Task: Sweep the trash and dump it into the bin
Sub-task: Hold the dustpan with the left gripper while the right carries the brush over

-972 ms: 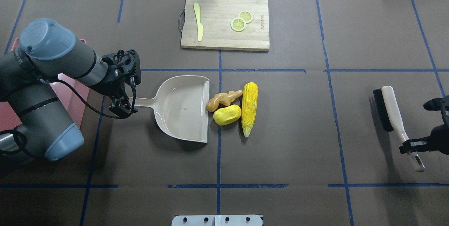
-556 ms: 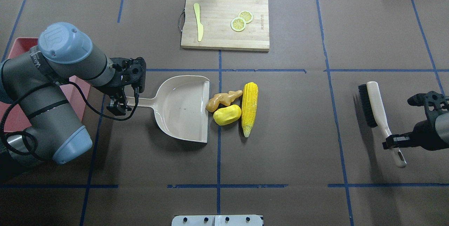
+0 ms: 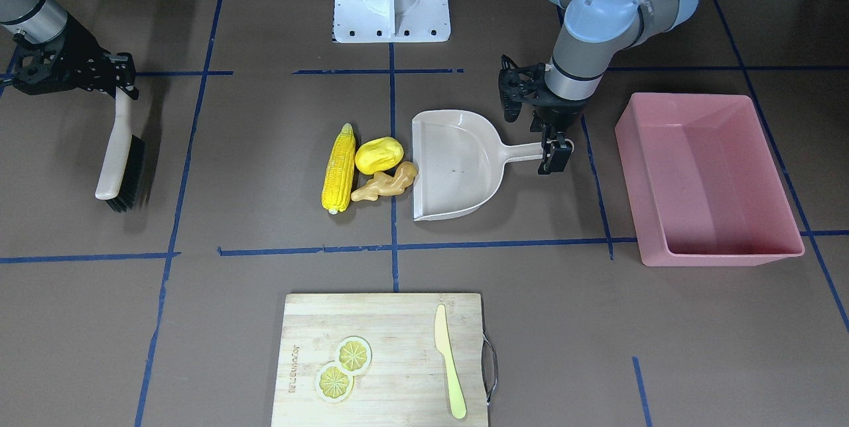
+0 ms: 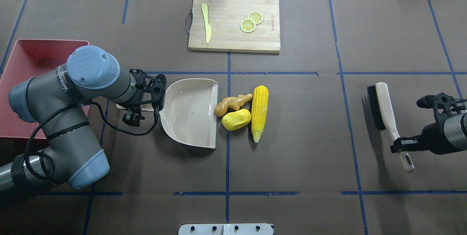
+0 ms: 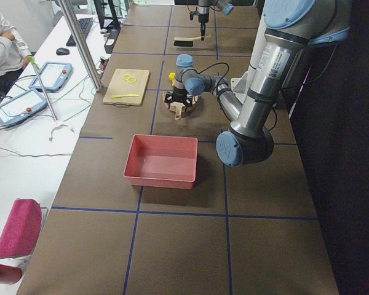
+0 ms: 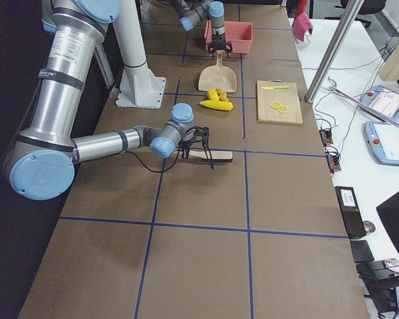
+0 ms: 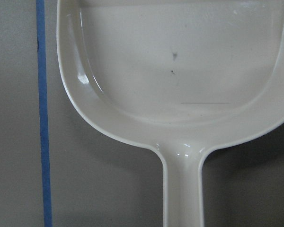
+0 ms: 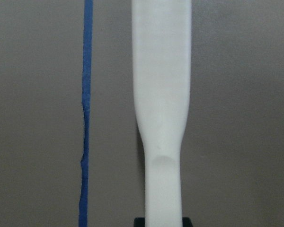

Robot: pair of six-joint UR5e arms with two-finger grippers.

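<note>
1. On brown papered table [image 4: 292,154], noted corn cob [image 4: 259,112], potato lump [image 4: 236,119] and ginger root [image 4: 230,104] bunched just beside dustpan [image 4: 189,112] mouth.
2. Found pink bin [image 3: 703,182] well apart, past dustpan handle.
3. Saw left gripper [image 4: 132,116] at that handle; open, not gripping.
4. Saw right gripper [image 4: 399,145] clamped on brush [image 4: 383,109] handle.

I see the corn cob [image 4: 259,112] lying flat mid-table, with the rounded yellow potato [image 4: 236,119] against its side and the knobbly tan ginger root [image 4: 231,103] tucked beside both. The pink bin [image 3: 713,175] sits upright and empty, well apart, toward the robot's left.
</note>
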